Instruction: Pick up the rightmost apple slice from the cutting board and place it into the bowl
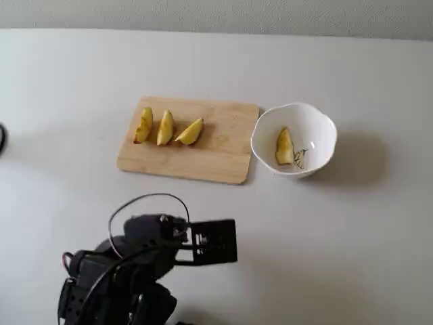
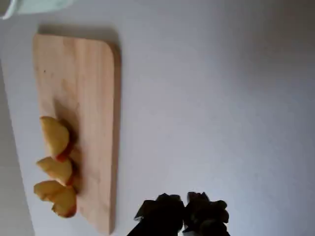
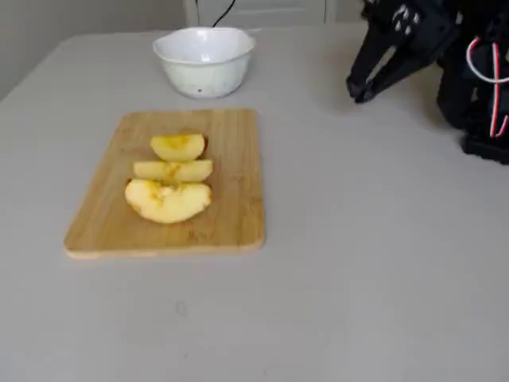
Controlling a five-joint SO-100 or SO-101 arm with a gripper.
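Observation:
The cutting board (image 1: 216, 145) lies mid-table with three apple slices in a row on its left half. The rightmost apple slice (image 1: 190, 132) is the one nearest the bowl (image 1: 318, 125). It also shows in the other fixed view (image 3: 178, 146) and in the wrist view (image 2: 55, 137). The white bowl holds one more slice (image 1: 284, 147). My gripper (image 1: 226, 242) is shut and empty. It hovers above bare table in front of the board, well short of the slices. It also shows in the wrist view (image 2: 184, 216) and in the other fixed view (image 3: 359, 89).
My arm's base and cables (image 1: 115, 277) fill the near left corner in a fixed view. The bowl (image 3: 204, 76) stands just past the board's short end (image 3: 191, 119). A wall runs along the table's far edge.

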